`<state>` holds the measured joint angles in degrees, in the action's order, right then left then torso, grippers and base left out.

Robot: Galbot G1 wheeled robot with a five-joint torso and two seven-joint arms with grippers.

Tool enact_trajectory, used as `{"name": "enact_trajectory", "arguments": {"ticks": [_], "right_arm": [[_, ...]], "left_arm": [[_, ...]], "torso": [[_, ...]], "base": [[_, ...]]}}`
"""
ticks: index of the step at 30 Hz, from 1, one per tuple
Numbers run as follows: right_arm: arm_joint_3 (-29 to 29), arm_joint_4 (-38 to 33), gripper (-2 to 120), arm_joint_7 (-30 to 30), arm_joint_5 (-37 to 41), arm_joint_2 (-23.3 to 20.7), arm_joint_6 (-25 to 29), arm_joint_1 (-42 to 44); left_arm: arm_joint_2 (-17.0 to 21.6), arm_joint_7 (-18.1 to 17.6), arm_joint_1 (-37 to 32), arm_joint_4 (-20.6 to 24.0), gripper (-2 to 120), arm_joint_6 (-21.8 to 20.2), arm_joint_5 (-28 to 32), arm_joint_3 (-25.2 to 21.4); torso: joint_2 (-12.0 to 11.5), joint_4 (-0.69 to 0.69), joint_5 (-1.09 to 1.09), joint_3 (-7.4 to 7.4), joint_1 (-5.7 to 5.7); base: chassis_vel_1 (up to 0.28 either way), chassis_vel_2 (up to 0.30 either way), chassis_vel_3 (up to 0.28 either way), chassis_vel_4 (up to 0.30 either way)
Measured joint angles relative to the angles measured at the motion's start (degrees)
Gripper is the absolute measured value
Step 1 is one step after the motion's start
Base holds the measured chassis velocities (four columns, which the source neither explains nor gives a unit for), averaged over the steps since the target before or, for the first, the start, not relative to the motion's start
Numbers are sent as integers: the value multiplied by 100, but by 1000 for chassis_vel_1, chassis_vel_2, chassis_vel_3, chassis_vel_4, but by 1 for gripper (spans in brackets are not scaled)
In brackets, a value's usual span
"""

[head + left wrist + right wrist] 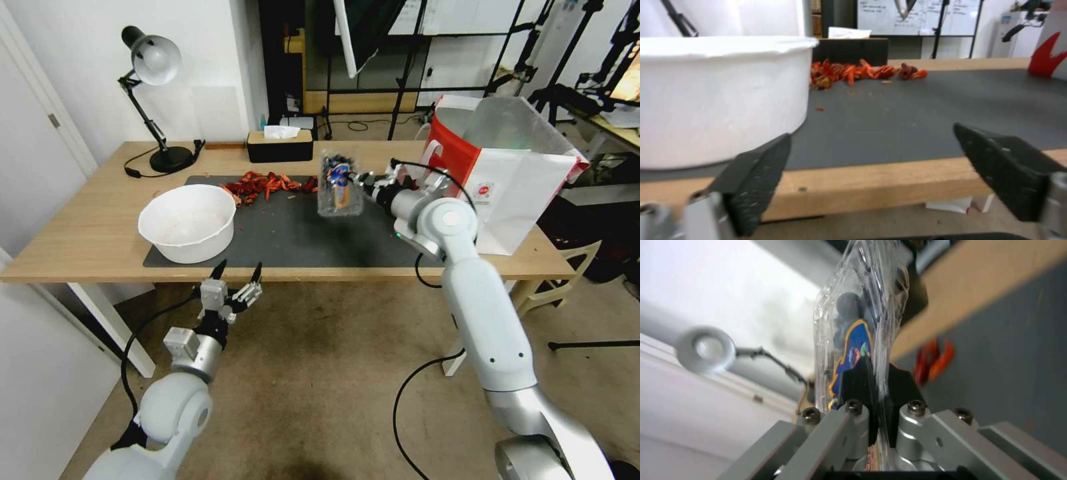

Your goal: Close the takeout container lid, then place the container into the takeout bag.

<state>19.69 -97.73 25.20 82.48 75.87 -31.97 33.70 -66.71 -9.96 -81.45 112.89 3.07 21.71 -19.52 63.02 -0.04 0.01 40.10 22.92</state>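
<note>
Left gripper (237, 272) idle at the table's (100, 227) near edge, fingers spread wide, white bowl (189, 222) just beyond. Right gripper (362, 181) pinches the takeout container (340, 185) by its edge, held in the air above the dark mat (300, 233); container sticks out leftward from the fingertips. Takeout bag (513, 167) stands behind the right arm, well apart.

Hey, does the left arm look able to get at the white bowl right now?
Probably yes: the left claw, open, sits at the table's near edge just before the white bowl, with nothing between them.

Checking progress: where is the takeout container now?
In the head view, the takeout container is held above the dark mat by the right claw, left of the takeout bag.
</note>
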Motion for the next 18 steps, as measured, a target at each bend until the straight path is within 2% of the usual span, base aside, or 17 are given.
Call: {"name": "enact_trajectory", "arguments": {"ticks": [8, 11, 17, 18], "right_arm": [[132, -270, 0, -372, -348, -225, 349, -41], [301, -471, 0, -446, -621, -458, 654, -209], [543, -569, 0, -385, -1096, -853, 1025, -529], [630, -510, 0, -428, -1380, -1002, 1144, -637]], "left_arm": [[-138, -130, -210, 8, 100, 54, -68, -11], [-214, -191, -339, -31, 100, 157, -156, -29], [-305, -211, -483, -92, 100, 254, -183, -48], [-321, -211, -505, -115, 100, 280, -180, -55]], "torso": [[0, 4, 3, 0, 0], [0, 5, -3, 0, 0], [0, 4, 0, 0, 0], [0, 4, 0, 0, 0]], "base": [[0, 0, 0, 0], [0, 0, 0, 0], [0, 0, 0, 0], [0, 0, 0, 0]]}}
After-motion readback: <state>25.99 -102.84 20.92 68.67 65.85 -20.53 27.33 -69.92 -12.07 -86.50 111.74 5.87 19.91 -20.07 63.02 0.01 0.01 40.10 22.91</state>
